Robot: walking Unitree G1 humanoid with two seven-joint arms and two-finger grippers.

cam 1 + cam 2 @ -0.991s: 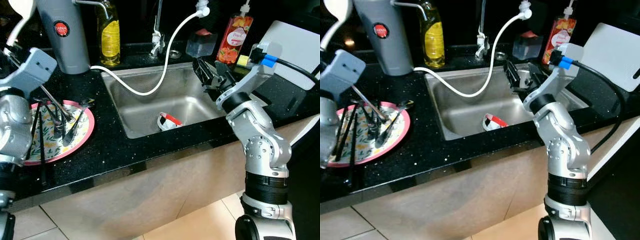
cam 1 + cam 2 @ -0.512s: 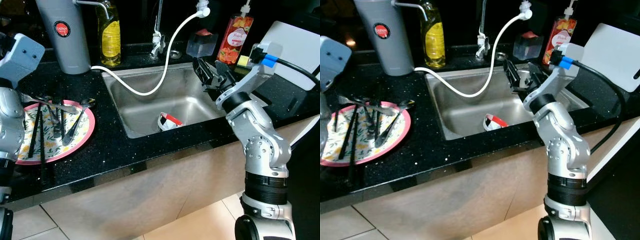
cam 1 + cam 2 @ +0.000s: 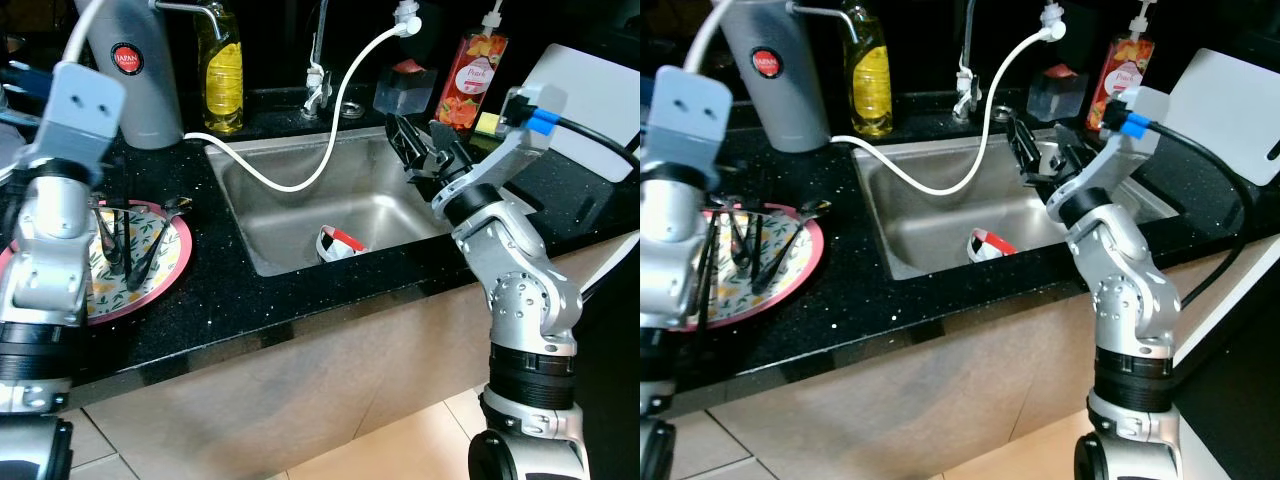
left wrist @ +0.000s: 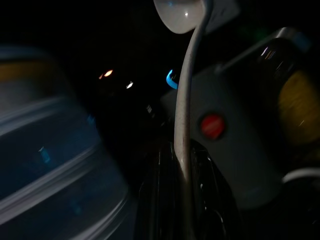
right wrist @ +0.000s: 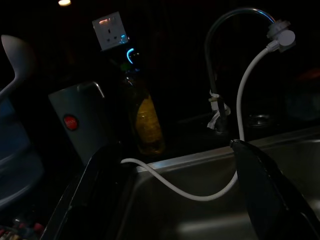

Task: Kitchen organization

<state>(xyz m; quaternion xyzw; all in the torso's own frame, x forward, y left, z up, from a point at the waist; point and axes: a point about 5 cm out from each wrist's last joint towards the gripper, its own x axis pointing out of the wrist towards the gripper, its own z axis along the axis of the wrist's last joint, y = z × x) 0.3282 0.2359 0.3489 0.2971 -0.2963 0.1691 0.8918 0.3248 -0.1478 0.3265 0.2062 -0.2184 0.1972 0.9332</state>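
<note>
Nearest, the black speckled countertop runs across the front edge. At 9 o'clock on it sits a pink-rimmed floral plate with dark utensils lying loosely across it, mostly lengthwise toward 12 o'clock. The left arm stands partly in front of that plate.

At the centre lies the steel sink, with a crumpled red-and-white wrapper on its floor near the front wall. At 2 o'clock from the wrapper, the right gripper hangs over the sink's right rim, pointing toward 11 o'clock. Its two black fingers are spread wide with nothing between them. A white hose sags from the faucet down into the basin and out over the left rim.

At 10 o'clock, the left gripper is raised and closed around the handle of a white spoon. The fingers are very dark in the wrist view, but the handle runs straight out between them. The spoon's long axis follows the fingers, with the bowl at the far end, away from the gripper. From the head, its handle rises past the top edge toward 12 o'clock, beside the grey flask.

Farthest back, a yellow oil bottle stands just right of the flask. A red soap bottle stands at 1 o'clock, and a white cutting board leans at 2 o'clock.
</note>
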